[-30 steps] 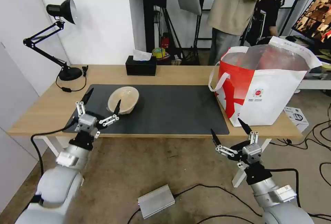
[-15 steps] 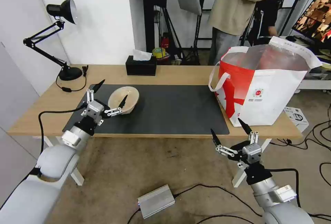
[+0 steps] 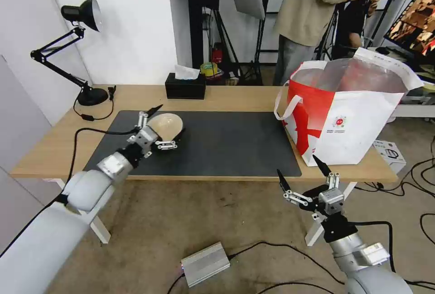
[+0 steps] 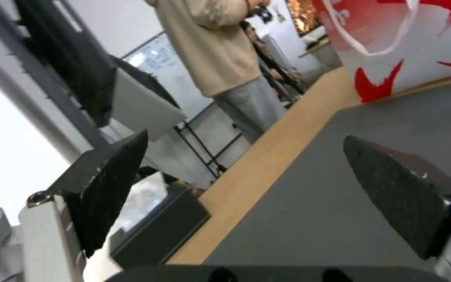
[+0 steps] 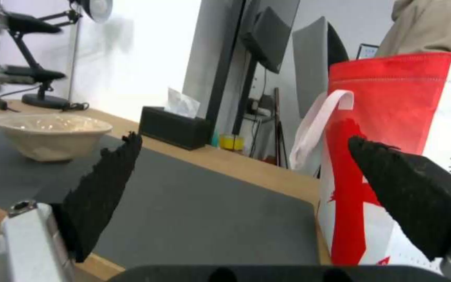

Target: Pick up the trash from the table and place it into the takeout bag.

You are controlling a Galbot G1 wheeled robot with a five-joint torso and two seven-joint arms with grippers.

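Note:
A shallow beige bowl lies on the dark grey mat of the light-wood table. My left gripper is open in the air, higher than the bowl. In the left wrist view the left gripper is spread wide, with mat and the takeout bag beyond. The red-and-white takeout bag stands open at the table's right end. My right gripper hangs open just in front of the table's front edge, empty, facing the bowl and bag.
A black tissue box sits at the table's back edge and a black desk lamp at the back left. A person stands behind the table. A silver box and cables lie on the floor; a small white box sits beside the bag.
My left arm has stretched forward and to the right over the mat, bringing its open gripper closer to the bowl, still high above the table. The right arm has stayed still.

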